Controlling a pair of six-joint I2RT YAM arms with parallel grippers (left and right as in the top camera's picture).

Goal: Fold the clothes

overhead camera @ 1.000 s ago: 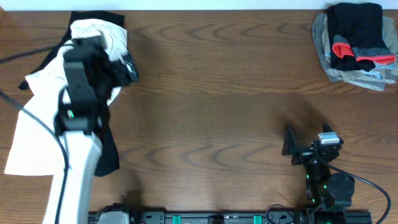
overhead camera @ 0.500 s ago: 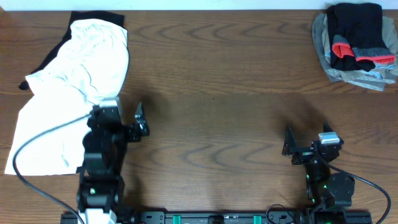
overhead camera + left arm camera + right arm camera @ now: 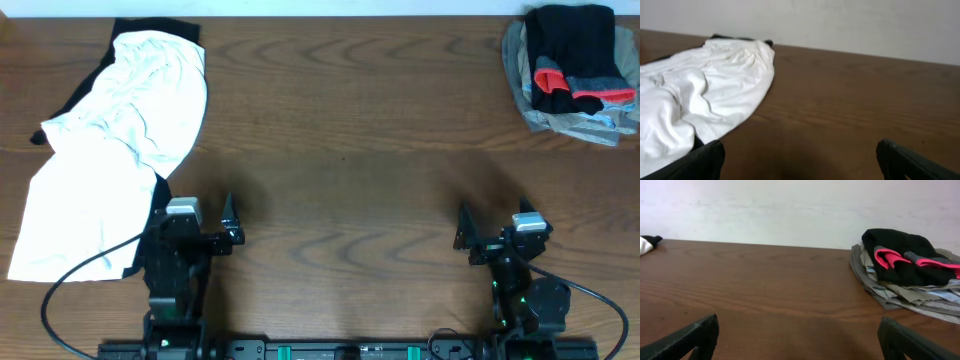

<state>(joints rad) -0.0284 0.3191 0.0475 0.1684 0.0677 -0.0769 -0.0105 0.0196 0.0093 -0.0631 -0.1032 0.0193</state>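
Table (image 3: 340, 130): brown wood, flowing grain.
Pants (image 3: 565, 40): black stretch cloth folded into a compact bundle, grey band edged red-orange on top; lying on the beige pile (image 3: 560, 122) at the far right corner.
White garment (image 3: 110, 170): soft, rumpled, spread long at the far left.
Left gripper (image 3: 196, 225): jaws wide, holding nothing, just beside the white garment's edge.
Right gripper (image 3: 495, 238): jaws wide, holding nothing, well apart from the pants.

Surface (image 3: 340, 120) is dark wood grain with a soft sheen. White garment (image 3: 110, 150) looks like thin crumpled matt cloth, black pants (image 3: 570, 40) matt cloth too.
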